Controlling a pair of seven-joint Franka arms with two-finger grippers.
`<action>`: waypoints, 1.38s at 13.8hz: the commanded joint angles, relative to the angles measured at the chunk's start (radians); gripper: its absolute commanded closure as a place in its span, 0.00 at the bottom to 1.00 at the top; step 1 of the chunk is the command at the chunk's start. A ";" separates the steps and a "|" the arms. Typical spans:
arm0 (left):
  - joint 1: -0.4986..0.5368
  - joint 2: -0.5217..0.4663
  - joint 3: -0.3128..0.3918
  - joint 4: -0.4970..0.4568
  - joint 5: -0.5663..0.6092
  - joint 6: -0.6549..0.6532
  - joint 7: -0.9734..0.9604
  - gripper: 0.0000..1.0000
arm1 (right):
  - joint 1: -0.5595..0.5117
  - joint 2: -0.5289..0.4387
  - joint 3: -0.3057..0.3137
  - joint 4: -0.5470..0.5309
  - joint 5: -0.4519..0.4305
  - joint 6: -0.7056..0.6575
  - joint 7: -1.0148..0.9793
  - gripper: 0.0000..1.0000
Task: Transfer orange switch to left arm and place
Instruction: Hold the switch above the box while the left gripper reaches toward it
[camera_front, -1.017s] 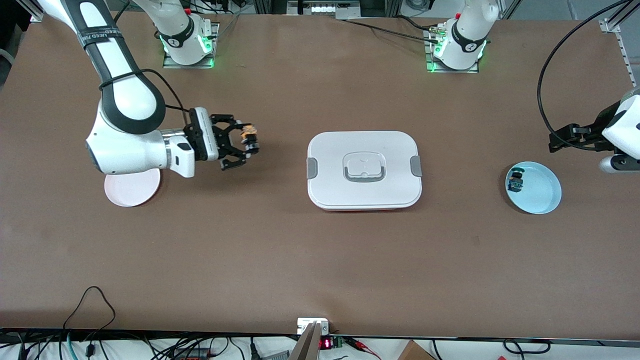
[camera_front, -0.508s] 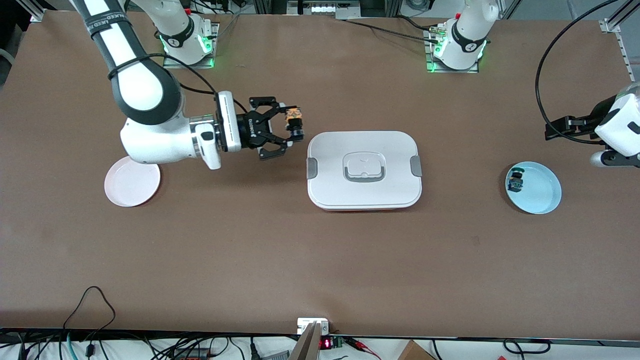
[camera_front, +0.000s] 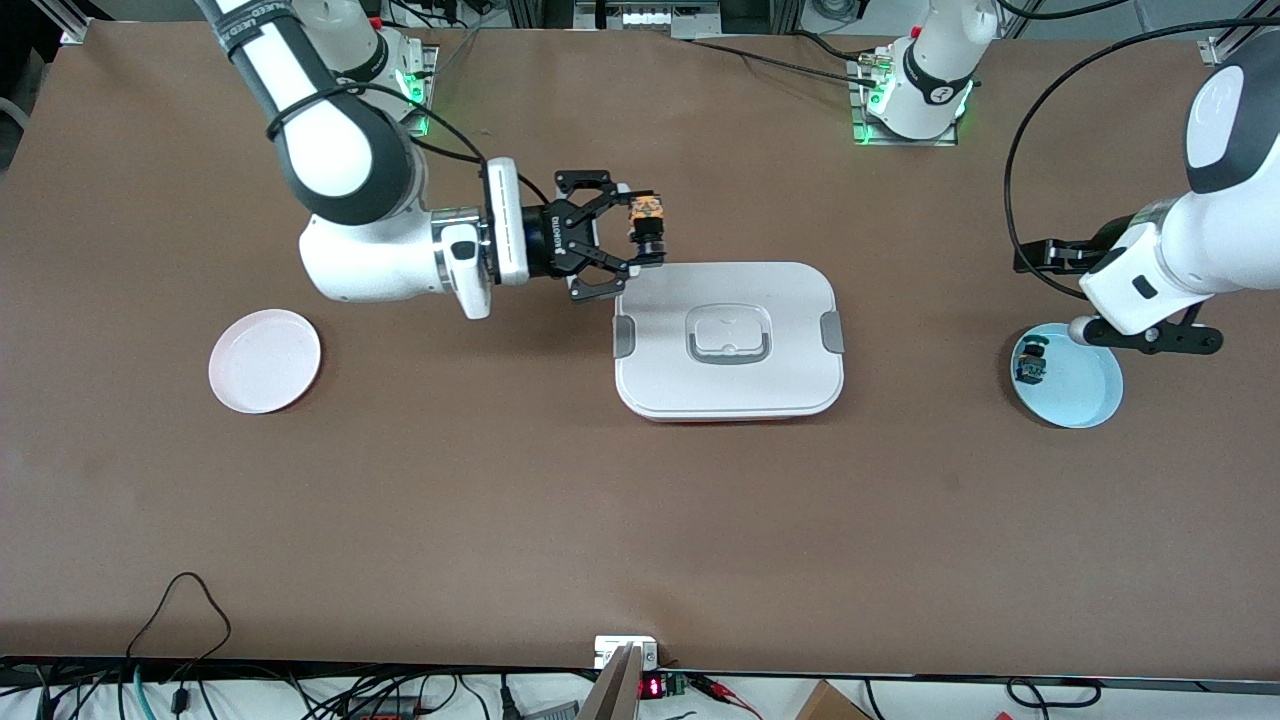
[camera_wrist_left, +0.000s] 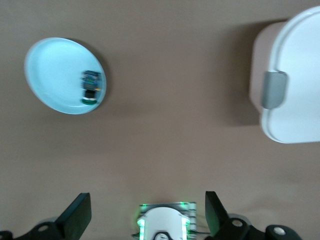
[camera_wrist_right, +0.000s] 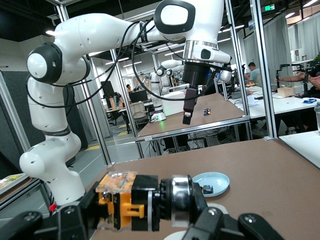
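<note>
Orange switch (camera_front: 648, 222) pinched in right end effector (camera_front: 640, 232) — left end effector (camera_wrist_left: 145, 212) spread.

White lettering runs along the black band on the right arm (camera_front: 250, 25) at the top of the front view, but the words cannot be made out. Small white brand lettering on the body of the right gripper (camera_front: 640, 235) is too small to read. At the bottom edge a small display (camera_front: 650, 687) glows with red digits, unreadable. In the right wrist view a green ceiling sign (camera_wrist_right: 270, 7) hangs at the top, its wording illegible.
</note>
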 joint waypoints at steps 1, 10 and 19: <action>0.030 0.001 0.006 0.031 -0.126 -0.037 0.002 0.00 | 0.053 0.010 -0.004 0.020 0.104 0.045 -0.032 1.00; 0.097 0.084 0.009 0.017 -0.564 -0.259 0.008 0.00 | 0.128 0.078 -0.005 0.018 0.308 0.047 -0.224 1.00; 0.139 0.108 0.000 -0.219 -0.935 -0.198 0.226 0.00 | 0.126 0.081 -0.005 0.018 0.308 0.048 -0.232 1.00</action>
